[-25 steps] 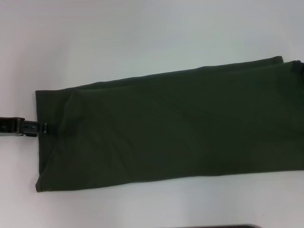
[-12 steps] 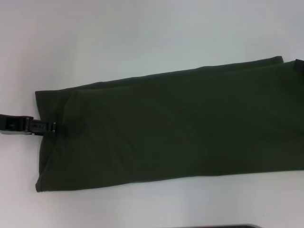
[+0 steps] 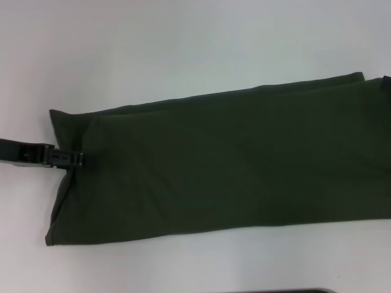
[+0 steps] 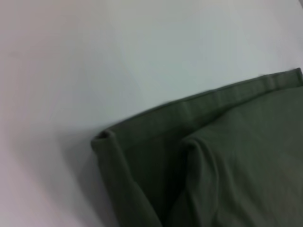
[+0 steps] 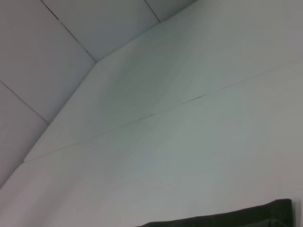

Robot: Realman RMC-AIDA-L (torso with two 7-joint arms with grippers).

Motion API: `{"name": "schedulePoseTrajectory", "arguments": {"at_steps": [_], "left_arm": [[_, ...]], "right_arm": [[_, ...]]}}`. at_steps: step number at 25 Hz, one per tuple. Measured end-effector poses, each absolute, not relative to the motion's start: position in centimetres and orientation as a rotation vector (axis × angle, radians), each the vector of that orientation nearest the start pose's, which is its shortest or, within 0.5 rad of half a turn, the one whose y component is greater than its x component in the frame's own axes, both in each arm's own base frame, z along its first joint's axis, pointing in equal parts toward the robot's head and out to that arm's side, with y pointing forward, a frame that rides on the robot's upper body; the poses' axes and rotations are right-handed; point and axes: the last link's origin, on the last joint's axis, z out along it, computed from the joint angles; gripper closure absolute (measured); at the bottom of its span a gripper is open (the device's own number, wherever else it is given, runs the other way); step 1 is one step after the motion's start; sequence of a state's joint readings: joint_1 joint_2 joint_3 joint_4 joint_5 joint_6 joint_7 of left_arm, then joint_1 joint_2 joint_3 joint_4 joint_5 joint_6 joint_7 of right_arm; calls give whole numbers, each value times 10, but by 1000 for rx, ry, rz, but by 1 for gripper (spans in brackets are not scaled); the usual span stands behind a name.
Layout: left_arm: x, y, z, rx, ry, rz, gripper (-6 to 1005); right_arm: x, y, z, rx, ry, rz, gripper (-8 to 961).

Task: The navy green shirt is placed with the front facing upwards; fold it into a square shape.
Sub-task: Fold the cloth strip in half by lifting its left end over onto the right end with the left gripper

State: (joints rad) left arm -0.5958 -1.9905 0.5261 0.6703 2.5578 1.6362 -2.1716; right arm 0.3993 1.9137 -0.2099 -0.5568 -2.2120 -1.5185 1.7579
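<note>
Our navy green shirt (image 3: 220, 162) lies on the white table (image 3: 183, 43) as a long folded band, plain green side up, no print showing. It runs from the left part of the head view out past the right edge, tilted so the right end sits farther from us than the left. The left short edge is pulled inward at mid-height, with creases fanning out from that spot.

Our left gripper (image 3: 72, 159) comes in from the left edge of the head view, low over the table, tip sitting on that short edge of the shirt. Jaws are open there, not pinching the edge. In the left wrist view we see the shirt's layered corner (image 4: 106, 139) with a hemmed edge and a raised fold beside it; no fingers visible in that shot.

Our right gripper (image 3: 385, 82) shows only as a dark sliver at the right edge of the head view, at the shirt's far right corner. Jaw state: can't tell. The right wrist view shows mostly table plus a strip of shirt hem (image 5: 236, 218).
</note>
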Motion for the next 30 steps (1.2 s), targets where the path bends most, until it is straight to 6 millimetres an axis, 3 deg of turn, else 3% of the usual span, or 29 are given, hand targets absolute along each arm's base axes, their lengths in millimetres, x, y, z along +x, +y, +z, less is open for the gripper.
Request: {"name": "schedulePoseTrajectory", "arguments": {"at_steps": [8, 30], "left_arm": [[-313, 320, 27, -2480, -1742, -135, 119], [-335, 316, 45, -2390, -1750, -57, 129]], "right_arm": [[380, 292, 94, -2084, 1407, 735, 38], [382, 291, 97, -2063, 1418, 747, 39]]}}
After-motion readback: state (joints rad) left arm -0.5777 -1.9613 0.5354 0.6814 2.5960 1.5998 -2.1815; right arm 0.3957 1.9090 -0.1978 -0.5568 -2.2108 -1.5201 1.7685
